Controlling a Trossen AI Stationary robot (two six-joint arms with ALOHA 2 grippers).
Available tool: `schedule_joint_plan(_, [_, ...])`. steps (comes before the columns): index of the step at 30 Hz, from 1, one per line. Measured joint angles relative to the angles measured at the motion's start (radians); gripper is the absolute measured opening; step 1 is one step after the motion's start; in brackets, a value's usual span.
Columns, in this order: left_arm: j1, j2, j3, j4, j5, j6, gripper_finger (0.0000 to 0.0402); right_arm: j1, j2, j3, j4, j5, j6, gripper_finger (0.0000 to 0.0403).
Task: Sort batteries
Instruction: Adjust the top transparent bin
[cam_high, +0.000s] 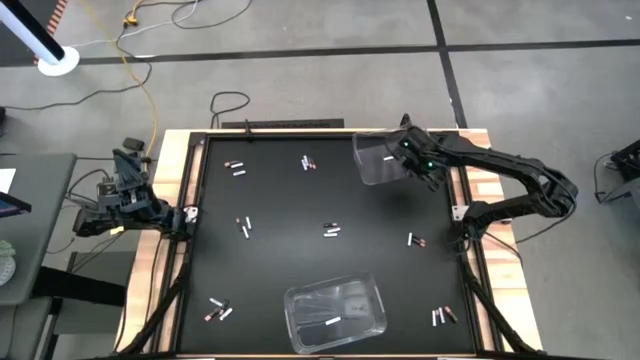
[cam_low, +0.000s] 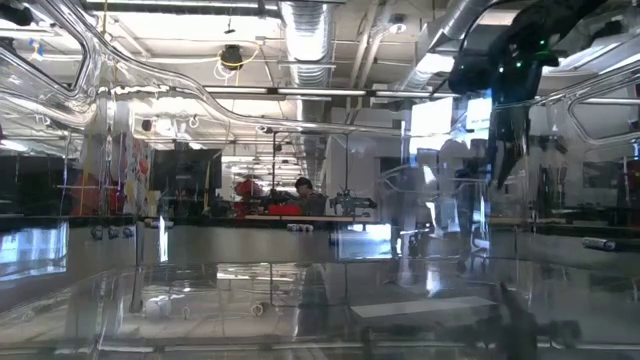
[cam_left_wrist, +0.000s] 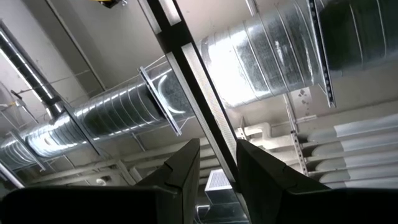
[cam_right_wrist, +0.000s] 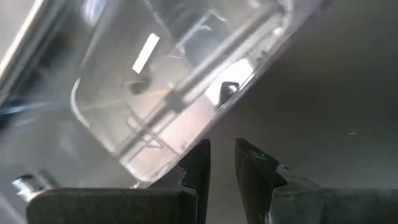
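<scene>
**High view: right arm gripping the far bin**

The black table (cam_high: 280, 250) carries 2 clear bins (cam_high: 335, 312) and batteries (cam_high: 333, 231) scattered in threes. The right hand (cam_high: 412, 160) grips the far bin's (cam_high: 378, 158) edge, fingers slightly apart. The left hand (cam_left_wrist: 217, 163) idles off-table, pointing upward, fingers narrowly apart. Likely shifting the bin; next, reach for a loose battery.

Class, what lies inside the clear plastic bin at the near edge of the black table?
Inside the clear rectangular plastic bin, one flat white label strip shows near the middle; glare on the clear walls may hide others.
</scene>
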Motion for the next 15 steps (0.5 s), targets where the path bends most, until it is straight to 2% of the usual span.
schedule_joint_plan(15, [0.000, 0.000, 0.000, 0.000, 0.001, 0.000, 0.0102, 0.032, -0.002, 0.000, 0.062, -0.020, -0.045, 0.0093])
